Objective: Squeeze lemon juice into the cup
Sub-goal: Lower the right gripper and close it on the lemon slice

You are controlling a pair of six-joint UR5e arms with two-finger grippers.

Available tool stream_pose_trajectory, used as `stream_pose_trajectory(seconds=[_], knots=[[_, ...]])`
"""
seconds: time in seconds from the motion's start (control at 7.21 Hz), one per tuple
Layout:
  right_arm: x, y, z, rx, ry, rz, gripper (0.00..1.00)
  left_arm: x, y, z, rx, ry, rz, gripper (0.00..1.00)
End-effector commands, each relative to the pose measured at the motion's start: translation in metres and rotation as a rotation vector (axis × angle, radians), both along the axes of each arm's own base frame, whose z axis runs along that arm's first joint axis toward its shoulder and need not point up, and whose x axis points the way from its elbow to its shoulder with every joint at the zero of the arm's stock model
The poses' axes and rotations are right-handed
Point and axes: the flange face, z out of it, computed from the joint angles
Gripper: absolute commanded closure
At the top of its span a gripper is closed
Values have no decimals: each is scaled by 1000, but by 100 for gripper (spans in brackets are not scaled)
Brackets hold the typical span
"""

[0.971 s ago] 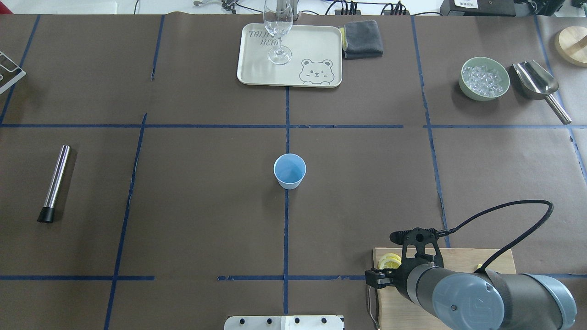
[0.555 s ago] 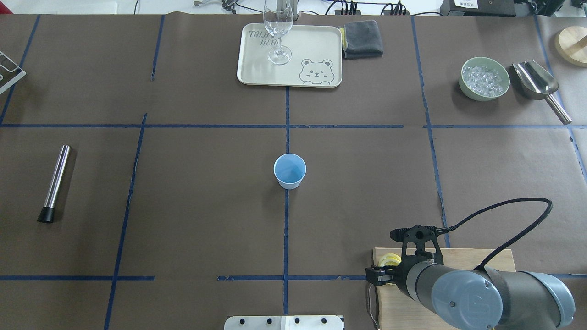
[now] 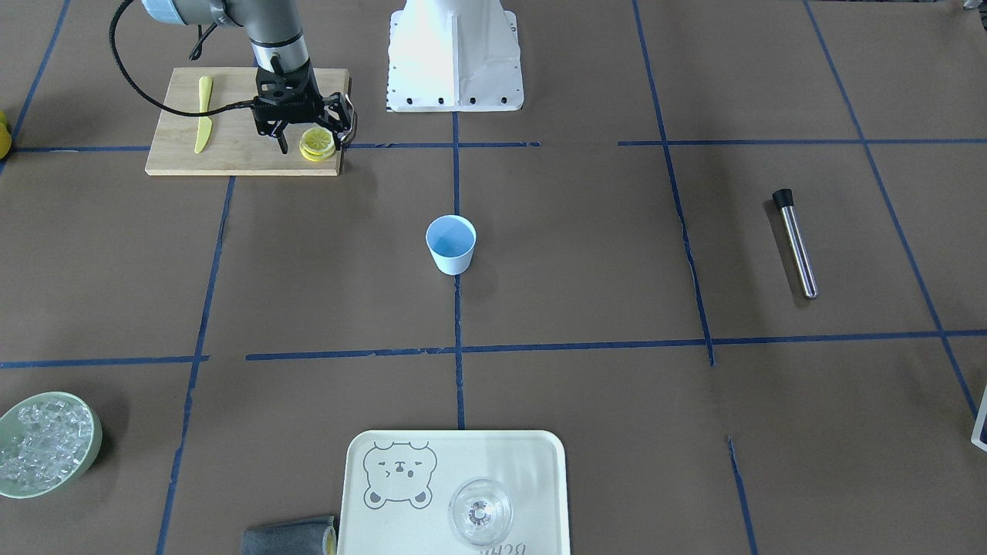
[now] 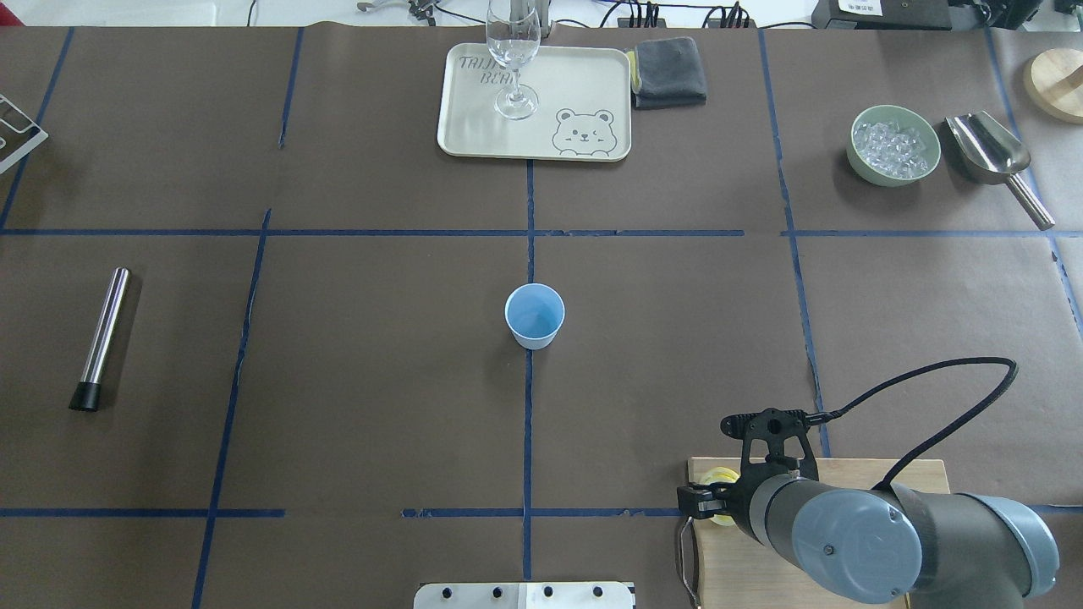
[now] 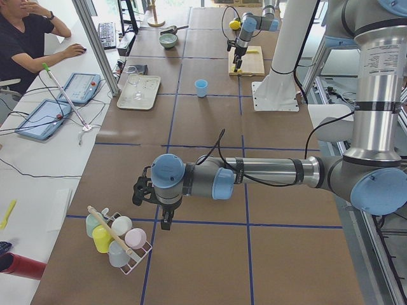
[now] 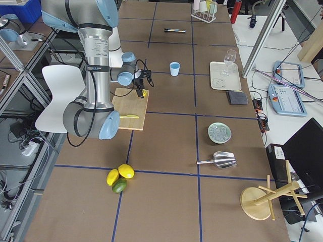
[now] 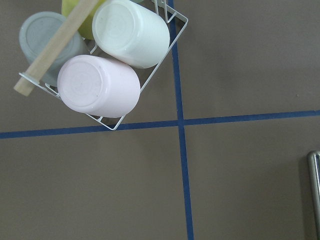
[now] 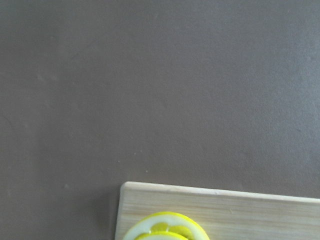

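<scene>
A: Right gripper (image 3: 311, 137), where is it?
B: Low over the cutting board (image 3: 231, 131), at the corner nearest the cup (image 3: 451, 243). Jaws spread wide, pointing down, one finger to each side of the lemon (image 3: 318, 144). They grip nothing. Whether a finger touches the rind, cannot tell.

A: The lemon itself?
B: Top slice of a small stack, lying flat on the board close to its edge. The right wrist view catches only its upper arc at the bottom of the picture, with the board's corner beside it.

A: Cup?
B: Upright, mouth up, mid-tabletop (image 3: 617, 254), standing on a blue tape line. Well apart from the board and the gripper.

A: Left gripper (image 5: 164, 219)?
B: Far end of the tabletop, hanging just beside a wire rack (image 7: 164, 63) of upturned cups. It shows only from the side camera, so cannot tell how the jaws stand.

A: Anything else noted?
B: Yellow knife (image 3: 203, 113) on the board, on the far side of the gripper from the lemon. Metal tube (image 3: 796, 243) lies alone toward the left arm's side. Bowl of ice (image 3: 42, 443) and a tray (image 3: 532, 470) carrying a glass (image 3: 480, 510) sit along the operators' edge.
</scene>
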Motion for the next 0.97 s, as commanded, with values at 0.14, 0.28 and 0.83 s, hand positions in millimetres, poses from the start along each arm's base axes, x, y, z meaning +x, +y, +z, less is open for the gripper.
stream_pose_trajectory(seconds=[0.14,0.28,0.83], knots=[[-6,5,-5,0,-9,-10,0,0,0,-1,1,-1,-1,0],[-6,5,-4,0,-6,-10,0,0,0,-1,1,-1,-1,0],[-4,3,-6,0,-11,-6,23,0,0,-3,5,0,-1,0]])
